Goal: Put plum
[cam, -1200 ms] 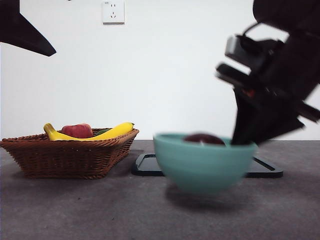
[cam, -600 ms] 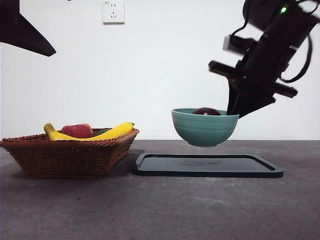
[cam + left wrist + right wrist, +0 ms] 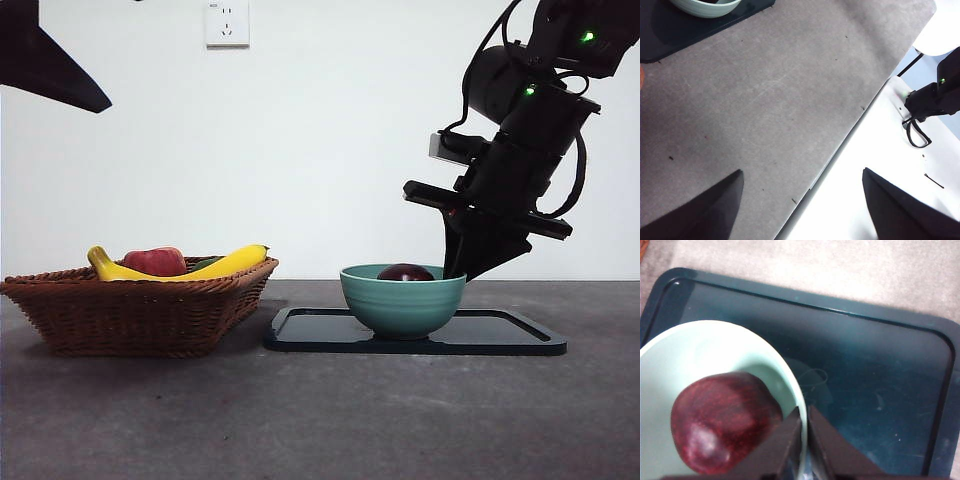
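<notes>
Maroon plum (image 3: 722,420) sits in the bowl (image 3: 403,298) at the tray's (image 3: 880,365) middle; right gripper (image 3: 804,432) pinches the rim. Glossy, firm, likely slippery: grasp its widest middle.

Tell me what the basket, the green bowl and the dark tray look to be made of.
The basket looks like woven wicker: brown interlaced strands, matte. The green bowl seems glazed ceramic, though plastic is possible: smooth, faint horizontal ridges, soft sheen; the right gripper is shut on its rim. The dark tray looks like moulded plastic: raised rounded rim, glossy surface with reflections and fine scuffs.
</notes>
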Controlling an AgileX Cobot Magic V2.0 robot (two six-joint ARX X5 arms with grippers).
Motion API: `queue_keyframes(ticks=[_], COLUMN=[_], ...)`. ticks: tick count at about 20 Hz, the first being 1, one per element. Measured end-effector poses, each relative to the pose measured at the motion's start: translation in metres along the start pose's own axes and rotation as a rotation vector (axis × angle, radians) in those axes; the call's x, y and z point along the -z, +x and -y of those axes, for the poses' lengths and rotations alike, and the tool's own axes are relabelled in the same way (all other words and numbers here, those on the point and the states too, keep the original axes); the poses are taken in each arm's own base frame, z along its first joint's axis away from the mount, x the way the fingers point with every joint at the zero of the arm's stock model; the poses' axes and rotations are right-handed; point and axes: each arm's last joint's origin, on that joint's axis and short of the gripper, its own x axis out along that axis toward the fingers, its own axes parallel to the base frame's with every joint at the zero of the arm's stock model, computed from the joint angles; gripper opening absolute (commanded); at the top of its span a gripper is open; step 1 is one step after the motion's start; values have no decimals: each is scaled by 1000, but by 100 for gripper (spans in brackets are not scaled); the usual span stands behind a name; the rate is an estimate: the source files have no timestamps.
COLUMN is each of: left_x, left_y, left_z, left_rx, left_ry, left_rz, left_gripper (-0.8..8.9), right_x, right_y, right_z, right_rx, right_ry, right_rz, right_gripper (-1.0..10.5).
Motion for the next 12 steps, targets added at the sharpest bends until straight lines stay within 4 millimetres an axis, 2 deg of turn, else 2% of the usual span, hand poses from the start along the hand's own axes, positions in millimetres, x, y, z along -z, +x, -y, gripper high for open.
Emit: queue_keyframes(ticks=[3,5,8,12], left_x=[0,0,0,0], left_y=[0,0,0,0], left_z=[0,0,0,0], left_rx=[0,0,0,0], left_ry=[0,0,0,0], left_rz=[0,0,0,-1], left_gripper=[373,373,373,373], right_x=[0,0,0,-2], right_y=[0,0,0,-3], right_z=[0,0,-1,0], right_rx=[0,-1,-2,22], right_ry=[-3,-3,-4,-4], right_rz=[-2,-3,-4,10], right_gripper=[33,131,142,213])
